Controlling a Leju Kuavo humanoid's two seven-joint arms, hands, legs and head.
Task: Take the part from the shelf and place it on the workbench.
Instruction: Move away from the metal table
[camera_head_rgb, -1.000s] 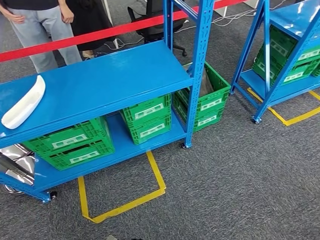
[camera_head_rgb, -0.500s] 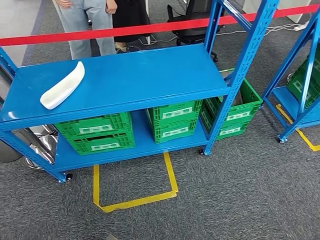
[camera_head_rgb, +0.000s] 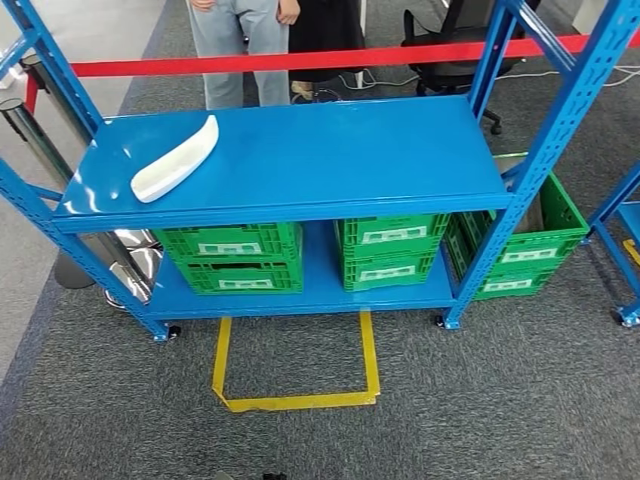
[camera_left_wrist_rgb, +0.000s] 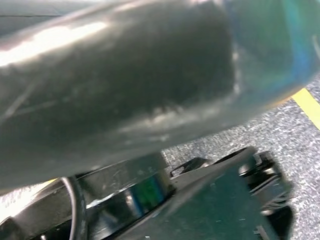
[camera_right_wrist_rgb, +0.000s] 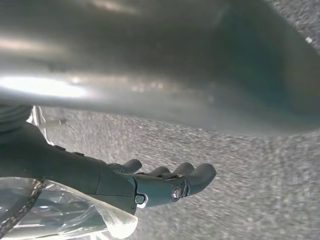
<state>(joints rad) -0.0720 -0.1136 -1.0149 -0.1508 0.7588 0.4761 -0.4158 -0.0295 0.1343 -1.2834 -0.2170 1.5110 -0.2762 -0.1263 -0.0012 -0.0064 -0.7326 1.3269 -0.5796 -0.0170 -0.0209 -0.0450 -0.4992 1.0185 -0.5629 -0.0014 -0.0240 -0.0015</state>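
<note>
Your left hand's hidden in a blurry wrist shot so can't tell its state, right hand (camera_right_wrist_rgb: 158, 185) hangs empty over carpet, fingers loosely extended, well away from the white part (camera_head_rgb: 175, 158) on the blue shelf (camera_head_rgb: 317, 165), green crates (camera_head_rgb: 230, 257) underneath, person (camera_head_rgb: 238, 45) standing behind.

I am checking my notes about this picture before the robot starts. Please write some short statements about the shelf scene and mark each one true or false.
1. The white part lies on the upper board of the blue shelf, near its left end. True.
2. The right hand holds the white part. False: in the right wrist view it hangs over the carpet with nothing in it, fingers straight.
3. Two stacks of green crates stand on the lower board. True; a third stack sits beside the shelf's right post.
4. The yellow tape on the floor forms a closed square. False: the side toward the shelf is open.
5. A red barrier runs behind the shelf. True.
</note>
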